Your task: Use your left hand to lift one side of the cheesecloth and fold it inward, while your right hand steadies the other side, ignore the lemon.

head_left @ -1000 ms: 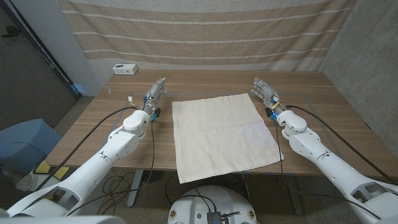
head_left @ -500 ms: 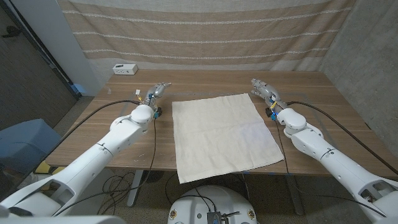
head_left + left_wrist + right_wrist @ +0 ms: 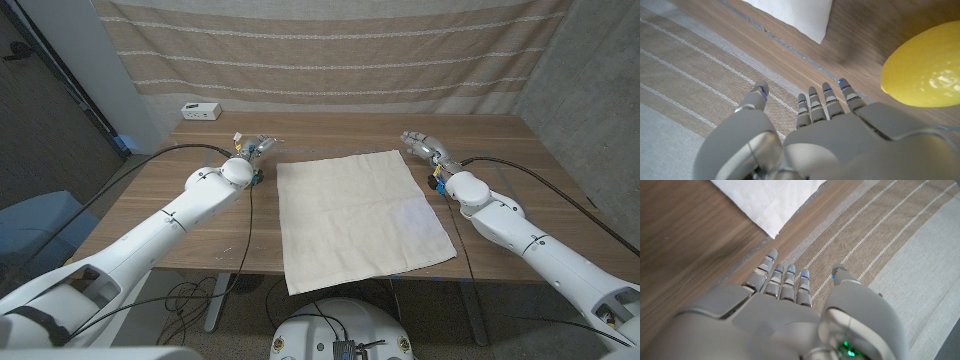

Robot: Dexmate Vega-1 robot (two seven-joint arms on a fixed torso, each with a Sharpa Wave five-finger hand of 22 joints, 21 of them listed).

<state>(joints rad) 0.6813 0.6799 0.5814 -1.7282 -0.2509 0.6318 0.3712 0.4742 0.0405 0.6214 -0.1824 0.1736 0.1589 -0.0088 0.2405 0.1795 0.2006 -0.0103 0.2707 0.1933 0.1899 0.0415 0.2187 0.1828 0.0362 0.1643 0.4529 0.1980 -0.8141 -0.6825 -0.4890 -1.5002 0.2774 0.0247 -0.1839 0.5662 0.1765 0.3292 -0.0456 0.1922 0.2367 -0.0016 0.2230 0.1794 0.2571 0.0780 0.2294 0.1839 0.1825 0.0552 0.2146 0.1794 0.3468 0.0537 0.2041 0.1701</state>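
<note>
The cheesecloth (image 3: 355,218) lies flat on the counter (image 3: 520,170); thin and limp, it likely needs pinching at its left edge. The left hand (image 3: 255,148) and right hand (image 3: 420,142) hover with fingers spread, holding nothing

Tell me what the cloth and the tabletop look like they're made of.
The cheesecloth looks like thin off-white woven fabric, matte, lying flat with faint creases. The table looks like brown wood or wood veneer, with long grain lines and a dull finish; which of the two, I cannot tell.
</note>
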